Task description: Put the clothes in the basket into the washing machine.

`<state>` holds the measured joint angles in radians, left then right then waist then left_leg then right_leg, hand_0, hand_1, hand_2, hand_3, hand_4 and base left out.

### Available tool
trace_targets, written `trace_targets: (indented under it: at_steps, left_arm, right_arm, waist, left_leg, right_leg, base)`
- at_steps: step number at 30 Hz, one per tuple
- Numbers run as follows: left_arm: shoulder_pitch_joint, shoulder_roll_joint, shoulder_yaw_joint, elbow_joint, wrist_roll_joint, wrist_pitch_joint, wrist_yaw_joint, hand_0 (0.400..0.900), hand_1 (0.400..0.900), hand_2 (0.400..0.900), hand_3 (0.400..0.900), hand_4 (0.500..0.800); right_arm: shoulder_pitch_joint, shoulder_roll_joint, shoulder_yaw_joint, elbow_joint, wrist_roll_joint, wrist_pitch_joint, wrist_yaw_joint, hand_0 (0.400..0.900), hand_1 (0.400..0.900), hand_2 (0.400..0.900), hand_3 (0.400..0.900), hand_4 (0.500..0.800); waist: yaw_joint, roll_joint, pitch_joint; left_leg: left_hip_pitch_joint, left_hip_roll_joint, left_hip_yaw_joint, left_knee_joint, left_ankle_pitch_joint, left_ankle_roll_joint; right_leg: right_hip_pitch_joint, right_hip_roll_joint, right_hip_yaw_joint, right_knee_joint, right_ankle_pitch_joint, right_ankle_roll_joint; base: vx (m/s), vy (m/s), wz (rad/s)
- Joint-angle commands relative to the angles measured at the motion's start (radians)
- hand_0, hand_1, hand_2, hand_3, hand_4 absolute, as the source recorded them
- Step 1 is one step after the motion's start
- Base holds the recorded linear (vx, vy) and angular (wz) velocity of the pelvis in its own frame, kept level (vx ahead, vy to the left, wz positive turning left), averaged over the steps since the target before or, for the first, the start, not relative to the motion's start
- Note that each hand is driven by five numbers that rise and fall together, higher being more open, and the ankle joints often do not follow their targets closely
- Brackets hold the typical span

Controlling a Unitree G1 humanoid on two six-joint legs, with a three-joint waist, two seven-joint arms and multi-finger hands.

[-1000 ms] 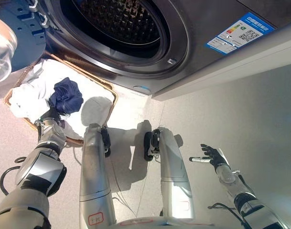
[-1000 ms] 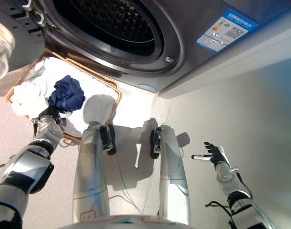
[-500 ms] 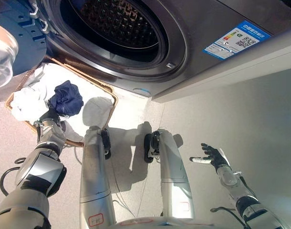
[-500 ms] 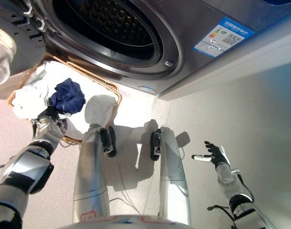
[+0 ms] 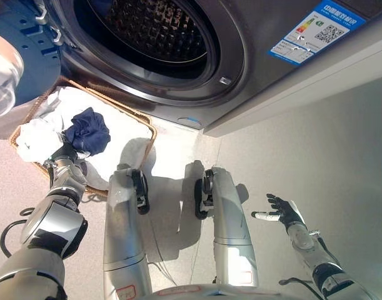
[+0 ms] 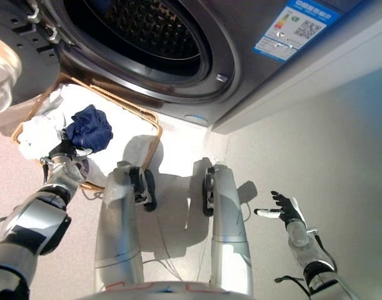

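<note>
A woven basket (image 5: 148, 127) lined with white cloth (image 5: 112, 119) stands on the floor under the washing machine's open drum (image 5: 154, 31). My left hand (image 5: 62, 154) is shut on a bunched dark blue garment (image 5: 87, 130) and holds it over the basket's left part. White clothes (image 5: 34, 136) lie in the basket beside it. The machine's door (image 5: 12, 50) hangs open at the upper left. My right hand (image 5: 283, 210) is open and empty above the floor at the lower right.
The grey machine front (image 5: 272, 37) carries a blue label (image 5: 319, 32) at the upper right. Pale floor (image 5: 316, 144) spreads to the right of the machine.
The whole picture has shifted a little, so the camera has moved. My left hand still holds the blue garment in about the same place over the basket. The right hand stays open.
</note>
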<state>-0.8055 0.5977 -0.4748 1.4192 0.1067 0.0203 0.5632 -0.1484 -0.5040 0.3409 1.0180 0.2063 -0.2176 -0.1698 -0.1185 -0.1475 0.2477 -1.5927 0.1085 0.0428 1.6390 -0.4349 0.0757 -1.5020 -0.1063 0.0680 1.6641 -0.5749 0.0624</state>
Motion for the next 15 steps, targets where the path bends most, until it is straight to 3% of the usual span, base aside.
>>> trace_targets:
  at_steps: [1, 5, 15]
  left_arm:
    - [-0.073, 0.079, 0.003, 0.049, -0.031, 0.006, 0.07, 0.9, 0.9, 0.9, 0.9, 0.8]
    - [-0.094, 0.096, -0.022, 0.039, -0.026, 0.002, 0.072, 0.9, 0.9, 0.9, 0.9, 0.8]
    - [-0.152, 0.083, -0.068, 0.034, -0.012, -0.005, -0.005, 0.9, 0.9, 0.9, 0.9, 0.8]
  right_arm:
    - [0.077, -0.125, -0.054, -0.009, 0.018, -0.006, -0.049, 0.9, 0.9, 0.9, 0.9, 0.8]
    - [0.078, -0.142, -0.054, -0.024, 0.028, -0.017, -0.047, 0.9, 0.9, 0.9, 0.9, 0.8]
    - [0.097, -0.186, -0.073, -0.09, 0.02, -0.01, -0.047, 0.9, 0.9, 0.9, 0.9, 0.8]
  waist:
    - [-0.024, 0.024, 0.03]
    - [-0.03, 0.022, 0.031]
    - [-0.032, -0.016, 0.109]
  left_leg:
    - [0.044, 0.001, -0.08, 0.056, -0.107, -0.007]
    - [0.025, 0.01, -0.08, 0.061, -0.105, -0.006]
    - [0.023, 0.017, -0.054, 0.117, -0.137, 0.001]
  right_leg:
    - [0.091, -0.013, -0.025, -0.013, 0.055, -0.024]
    - [0.074, -0.01, -0.025, -0.011, 0.061, -0.019]
    - [0.061, -0.013, -0.005, 0.056, 0.053, -0.012]
  base:
    - [0.01, 0.006, -0.06]
    - [0.0, 0.006, -0.09]
    - [0.0, 0.003, 0.0]
